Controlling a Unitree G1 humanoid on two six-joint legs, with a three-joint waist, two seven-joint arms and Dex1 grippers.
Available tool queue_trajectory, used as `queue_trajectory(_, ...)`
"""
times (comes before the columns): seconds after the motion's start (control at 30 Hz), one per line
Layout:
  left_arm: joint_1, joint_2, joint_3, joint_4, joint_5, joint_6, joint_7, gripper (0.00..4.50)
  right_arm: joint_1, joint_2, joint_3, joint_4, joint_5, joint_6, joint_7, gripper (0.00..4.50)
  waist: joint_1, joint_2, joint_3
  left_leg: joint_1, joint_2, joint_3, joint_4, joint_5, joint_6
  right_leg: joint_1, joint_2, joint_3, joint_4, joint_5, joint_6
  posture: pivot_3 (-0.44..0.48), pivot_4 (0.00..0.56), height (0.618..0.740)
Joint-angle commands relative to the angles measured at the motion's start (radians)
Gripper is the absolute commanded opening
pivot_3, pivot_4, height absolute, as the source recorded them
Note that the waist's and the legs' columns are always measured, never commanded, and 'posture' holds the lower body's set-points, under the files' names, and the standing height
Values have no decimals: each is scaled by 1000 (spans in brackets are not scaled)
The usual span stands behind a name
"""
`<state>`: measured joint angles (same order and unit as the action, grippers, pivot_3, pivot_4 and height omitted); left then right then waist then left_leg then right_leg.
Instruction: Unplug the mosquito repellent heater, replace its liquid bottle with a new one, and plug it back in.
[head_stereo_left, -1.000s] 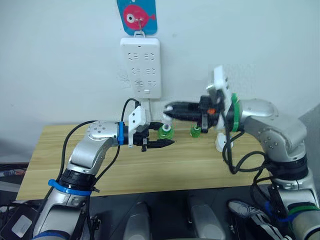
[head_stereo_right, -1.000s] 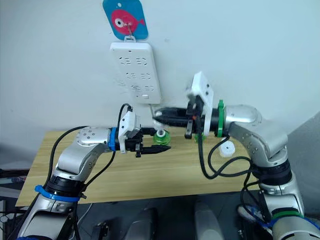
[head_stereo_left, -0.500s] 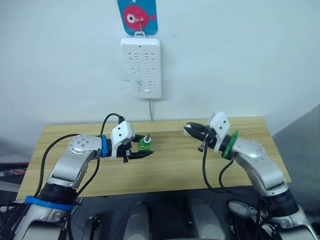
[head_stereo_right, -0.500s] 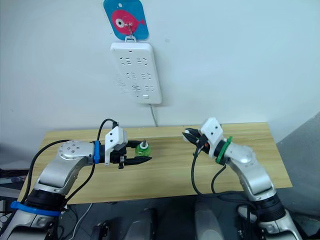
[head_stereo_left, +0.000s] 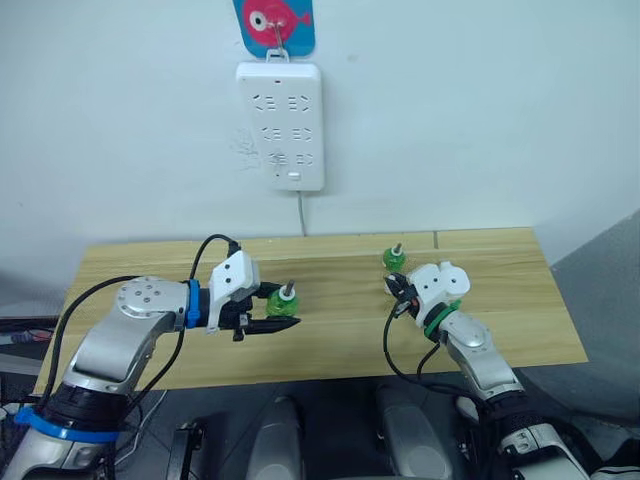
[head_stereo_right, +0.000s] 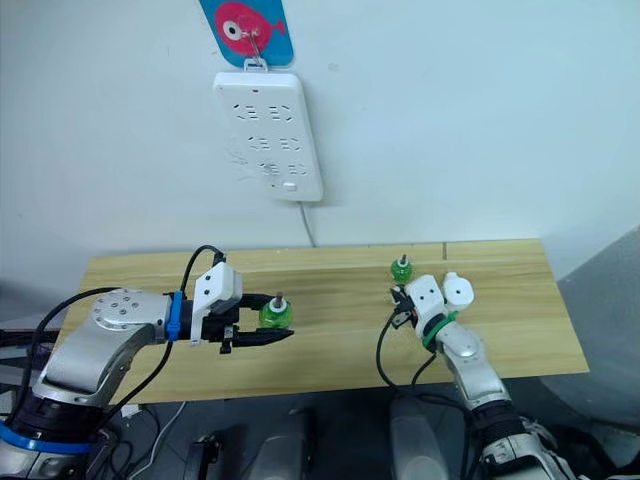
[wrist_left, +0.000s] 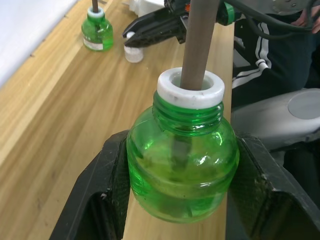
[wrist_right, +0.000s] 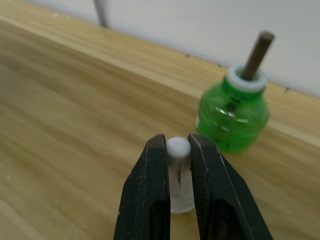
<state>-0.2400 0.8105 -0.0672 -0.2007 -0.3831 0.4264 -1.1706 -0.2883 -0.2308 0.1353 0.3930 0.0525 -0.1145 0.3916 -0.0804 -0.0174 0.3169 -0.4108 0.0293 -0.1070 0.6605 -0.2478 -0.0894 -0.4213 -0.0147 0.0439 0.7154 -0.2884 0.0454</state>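
Two green bottles are out: the left gripper (head_stereo_left: 270, 318) clamps one bottle (wrist_left: 182, 170) upright above the table (head_stereo_left: 500, 330), where a slipping hold could spill it, while the right gripper (wrist_right: 177, 141) pinches a white cap (wrist_left: 133, 53) beside the unplugged mosquito repellent heater (head_stereo_right: 457, 290).

Glossy clear green plastic bottle (wrist_left: 181, 160) over a matt wood-grain table (wrist_left: 60, 110).

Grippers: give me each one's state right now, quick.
Left gripper: shut on a green bottle.
Right gripper: shut on a small white cap.
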Motion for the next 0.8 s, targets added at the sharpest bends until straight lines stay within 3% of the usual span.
queue_trajectory(0.03, 14, 23, 34, -48, -26, 2, -11, 2342, 9, 13, -36, 10, 13, -27, -8, 983, 0, 0, 4, 0, 0, 0, 0, 0, 0, 0, 0, 0, 0, 0, 0, -13, 373, 725)
queue_trajectory(0.2, 14, 18, 22, -52, -34, 6, -8, 2342, 37, 32, -80, -68, 84, 17, 22, 2743, 0, 2, 12, 0, 0, 0, 0, 0, 0, 0, 0, 0, 0, 0, 0, -37, 359, 725)
queue_trajectory(0.37, -46, -46, -9, -7, -28, -10, 5, 2342, 45, -40, -76, -394, 136, 160, 98, 4480, -1, 2, 12, 0, 0, 0, 0, 0, 0, 0, 0, 0, 0, 0, 0, -86, 311, 725)
queue_trajectory(0.5, -128, -112, -30, 42, -37, -20, -16, 2342, -21, -154, -51, -681, 292, 441, 227, 4500, -3, 2, 12, -1, 0, 0, 1, 0, 0, 0, 0, 0, 0, 0, 0, -115, 281, 725)
queue_trajectory(0.6, -199, -162, -47, 81, -38, -32, -29, 2342, -93, -224, -38, -806, 441, 656, 298, 4500, -4, 0, 9, -1, 0, -1, 0, 0, 0, 0, 0, -2, -1, 0, 0, -128, 263, 725)
queue_trajectory(0.8, -308, -220, -63, 109, -65, -25, -79, 2342, -223, -266, -46, -871, 631, 875, 365, 4500, -7, -2, 5, -4, -1, -2, 1, 0, 0, -1, -1, -3, -2, 0, 0, -143, 223, 725)
